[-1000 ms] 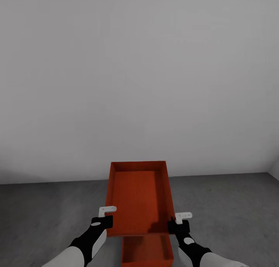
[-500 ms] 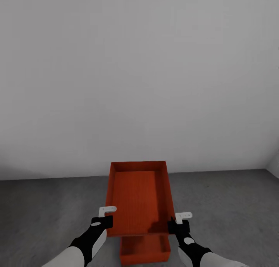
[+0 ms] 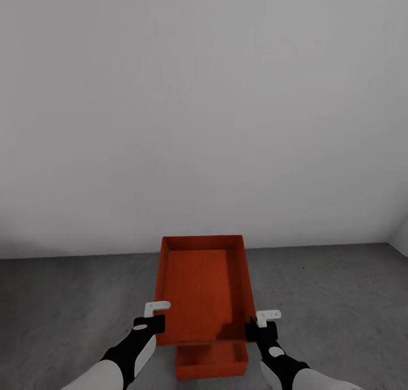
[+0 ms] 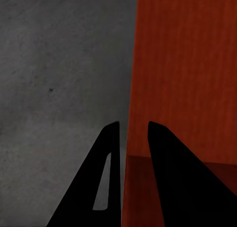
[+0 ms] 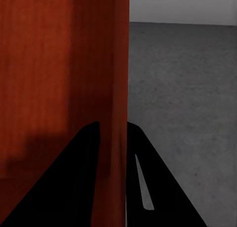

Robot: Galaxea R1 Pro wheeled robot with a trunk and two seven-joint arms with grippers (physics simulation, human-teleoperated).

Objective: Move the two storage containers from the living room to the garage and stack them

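Here, the upper container [image 3: 202,288] is being held by its side walls in both sets of clamped fingers, left [image 3: 151,317] and right [image 3: 262,324], while the lower container [image 3: 211,360], resting on the garage floor [image 3: 62,305], stays still as the upper one is carried progressively further over it, so alignment for stacking is judged to be nearing.

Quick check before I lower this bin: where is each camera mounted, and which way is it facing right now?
Head: on the robot's head, looking down over both forearms at the held container, the lower container and the concrete floor.
Left wrist: by the left tool, along its fingers straddling the held container's wall.
Right wrist: by the right tool, likewise.
All three share the held container and floor.
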